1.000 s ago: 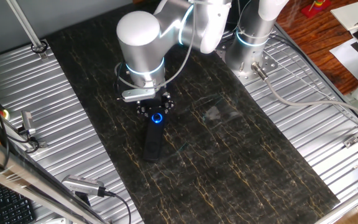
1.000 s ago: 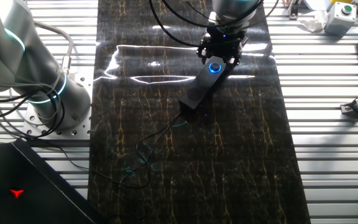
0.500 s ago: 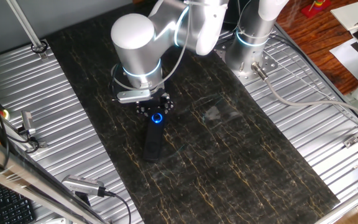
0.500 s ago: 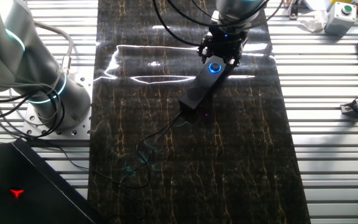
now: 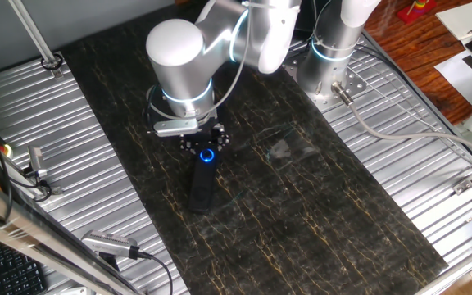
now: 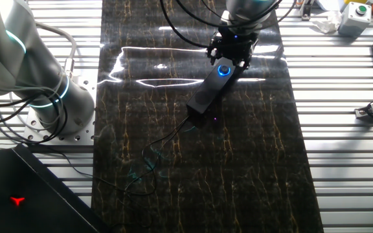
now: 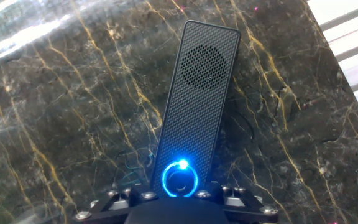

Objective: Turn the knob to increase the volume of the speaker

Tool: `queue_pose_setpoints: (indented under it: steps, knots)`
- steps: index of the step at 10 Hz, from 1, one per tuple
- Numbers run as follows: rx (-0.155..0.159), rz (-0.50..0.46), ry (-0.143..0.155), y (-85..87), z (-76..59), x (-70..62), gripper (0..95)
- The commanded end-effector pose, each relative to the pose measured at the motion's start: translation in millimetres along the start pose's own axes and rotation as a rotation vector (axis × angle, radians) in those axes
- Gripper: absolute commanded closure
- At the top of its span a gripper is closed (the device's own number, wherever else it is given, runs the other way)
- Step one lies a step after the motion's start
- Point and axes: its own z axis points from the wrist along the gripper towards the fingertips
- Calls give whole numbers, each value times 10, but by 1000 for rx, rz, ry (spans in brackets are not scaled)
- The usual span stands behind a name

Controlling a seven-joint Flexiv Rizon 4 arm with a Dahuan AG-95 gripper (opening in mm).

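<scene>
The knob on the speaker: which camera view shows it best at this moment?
The hand view. There the knob fills the lower middle, its blue ring clear at the near end of the speaker. In both fixed views the knob is only a small blue glow beneath the gripper.
</scene>
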Motion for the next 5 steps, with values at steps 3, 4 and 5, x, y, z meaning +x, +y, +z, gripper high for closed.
queue_pose_setpoints:
  steps: [3, 4, 5]
  knots:
    - [6, -48, -2, -21, 98, -23, 380]
    - [11, -65, -1, -21, 100, -24, 570]
    - [13, -77, -1, -21, 102, -24, 570]
